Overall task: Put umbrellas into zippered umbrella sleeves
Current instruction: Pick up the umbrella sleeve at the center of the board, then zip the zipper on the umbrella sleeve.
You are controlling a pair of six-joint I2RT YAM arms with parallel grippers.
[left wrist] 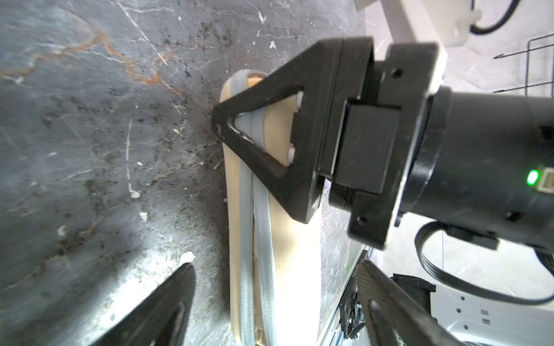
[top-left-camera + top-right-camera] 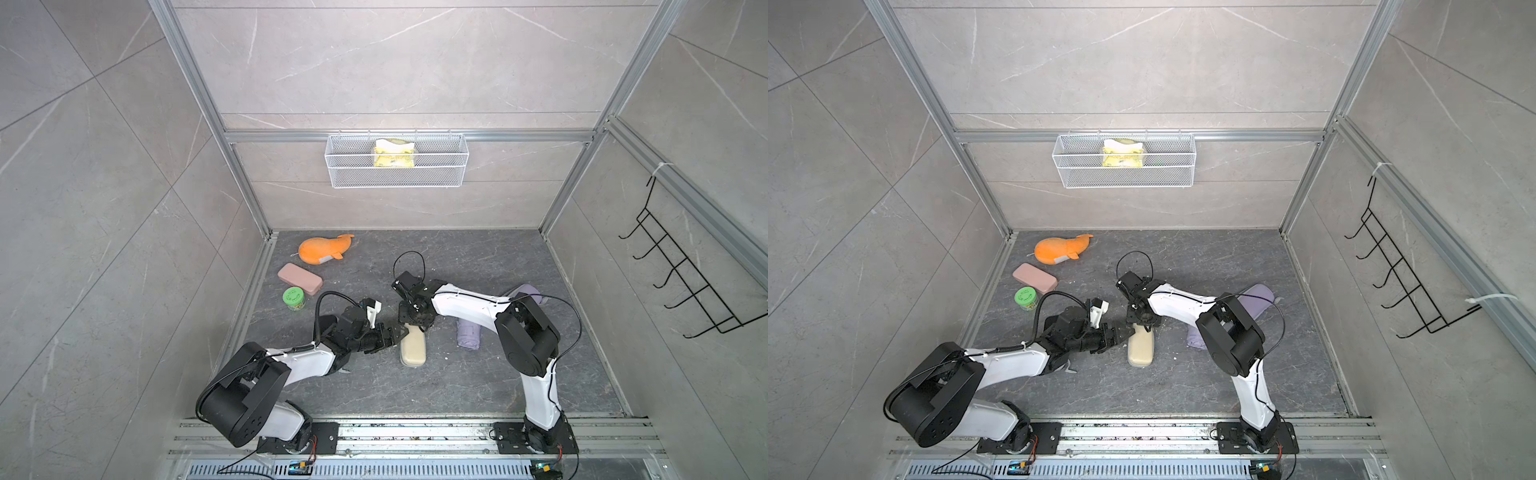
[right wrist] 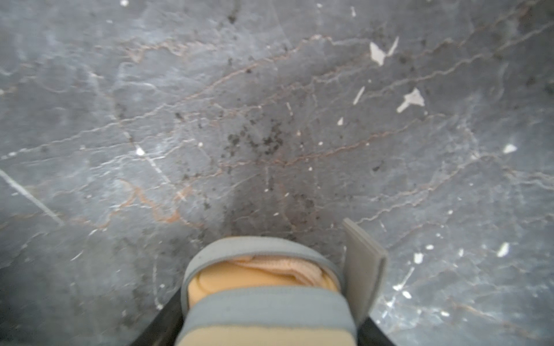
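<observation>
The cream sleeve [image 2: 412,351] lies mid-floor with the beige umbrella [image 3: 254,277] inside it. The sleeve's far end sits under my right gripper [image 2: 413,326]. My left gripper [image 1: 273,265] is spread wide, with a finger on each side of the sleeve and nothing held. The right one straddles the open end, but I can't tell whether it's actually squeezing.

Risks:
- The zip isn't closed at that end and umbrella fabric bulges at the mouth, so I judge it could snag in the teeth if the slider runs over it.
- Nothing on the left side pins the sleeve, so a pull on the zip may drag it across the floor [image 3: 269,119] instead of closing it.
- The sleeve seems to rest on its broad face with the zip edging [image 1: 260,209] along its side, so a sideways nudge could slide it.
- The grey pull tab [image 3: 364,263] sits just beside a right finger rather than between the fingers, so a squeeze may miss it.

View differences:
- Only the right wrist view shows the gaping mouth, the fabric and the tab. In both top views the gripper covers that end.
- The left wrist view shows the two zip tapes along the length, slightly parted.
- The top views alone show a lavender bundle [image 2: 1196,338] half under the right arm. I can't tell whether it's an umbrella or a sleeve.
</observation>
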